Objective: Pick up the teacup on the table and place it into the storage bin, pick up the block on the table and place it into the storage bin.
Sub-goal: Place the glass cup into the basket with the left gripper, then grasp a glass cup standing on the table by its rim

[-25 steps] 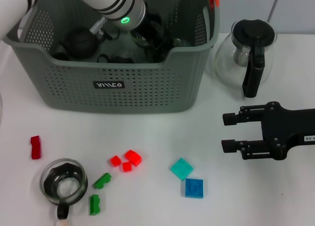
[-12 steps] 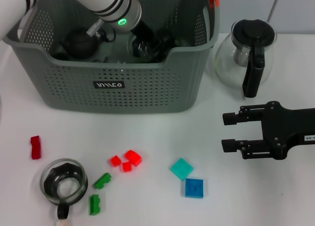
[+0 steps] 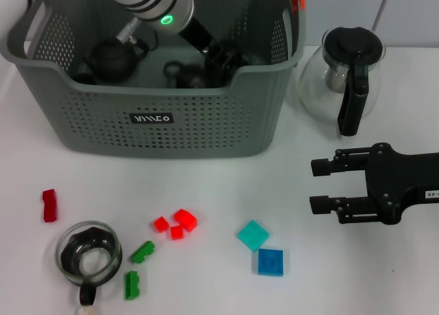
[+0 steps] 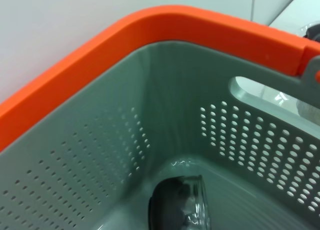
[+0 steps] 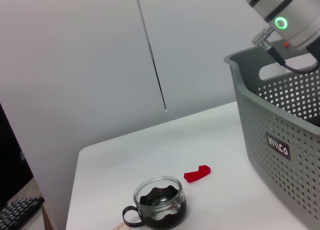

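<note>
My left pincer (image 3: 223,64) reaches down inside the bin (image 3: 164,126), at its right half near the front wall; whether it is open or closed I cannot tell, since the wall and dark objects hide its tips. The green ring on my left wrist glows above the bin's middle. My left wrist view looks into a bin corner under the orange handle (image 4: 150,34) and shows a glass cup (image 4: 182,207) lying on its side on the bin floor. Another dark teapot-like object (image 3: 110,57) sits in the bin's left part.

My right pincer (image 3: 319,186) hovers open over the bench (image 3: 212,191) at the right, its two black fingers pointing left, holding nothing, well apart from the blocks. Just beyond it stands a glass pot (image 3: 346,71) with a black handle, beside the bin's right wall.

An empty glass teacup (image 3: 88,254) with a black holder stands upright at the near left of the bench, its handle toward the near edge. A red block (image 3: 49,205) lies to its far left. Two green blocks (image 3: 137,267) lie just right of the teacup, a cluster of red blocks (image 3: 177,224) beyond them, and a teal tile (image 3: 254,235) touching a blue block (image 3: 271,262) farther right.
</note>
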Robot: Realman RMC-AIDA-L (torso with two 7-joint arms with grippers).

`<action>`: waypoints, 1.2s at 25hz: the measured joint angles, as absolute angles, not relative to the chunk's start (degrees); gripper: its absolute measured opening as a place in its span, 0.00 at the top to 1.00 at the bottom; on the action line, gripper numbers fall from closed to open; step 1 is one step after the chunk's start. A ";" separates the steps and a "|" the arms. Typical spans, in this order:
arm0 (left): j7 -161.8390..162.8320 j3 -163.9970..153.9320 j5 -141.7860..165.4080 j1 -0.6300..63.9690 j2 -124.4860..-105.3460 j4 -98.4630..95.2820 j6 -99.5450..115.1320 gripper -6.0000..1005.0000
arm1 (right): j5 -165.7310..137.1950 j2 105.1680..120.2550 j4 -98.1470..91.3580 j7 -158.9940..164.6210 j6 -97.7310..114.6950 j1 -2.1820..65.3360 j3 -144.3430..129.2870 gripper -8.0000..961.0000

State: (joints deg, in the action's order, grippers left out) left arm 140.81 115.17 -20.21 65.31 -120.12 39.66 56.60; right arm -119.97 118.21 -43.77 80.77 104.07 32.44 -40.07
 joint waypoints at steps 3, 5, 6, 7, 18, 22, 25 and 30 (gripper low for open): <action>141.40 115.25 -20.26 63.16 -120.37 44.69 58.81 0.63 | -119.97 118.21 -43.77 80.77 104.07 32.43 -40.07 0.29; 141.65 115.59 -20.51 61.26 -120.80 49.74 60.75 0.60 | -119.97 118.21 -43.76 80.77 104.07 32.43 -40.08 0.29; 141.67 116.28 -20.71 60.02 -121.20 52.98 62.00 0.60 | -119.97 118.21 -43.77 80.77 104.07 32.42 -40.07 0.29; 141.56 117.55 -21.13 58.47 -121.78 57.19 63.69 0.60 | -119.97 118.21 -43.77 80.77 104.08 32.44 -40.07 0.29; 132.20 136.19 -50.74 45.17 -119.71 81.57 88.78 0.60 | -119.97 118.04 -43.76 80.77 104.05 32.59 -40.02 0.29; 126.65 143.53 -58.35 40.27 -118.79 82.05 99.17 0.60 | -119.97 118.03 -43.77 80.77 103.82 32.77 -39.99 0.29; 121.59 147.73 -59.88 36.70 -118.89 82.15 106.04 0.60 | -119.97 118.03 -43.77 80.77 103.64 32.97 -39.99 0.29; 115.20 147.63 -58.41 31.49 -119.26 83.43 113.52 0.61 | -119.97 118.04 -43.77 80.77 103.62 33.19 -39.99 0.29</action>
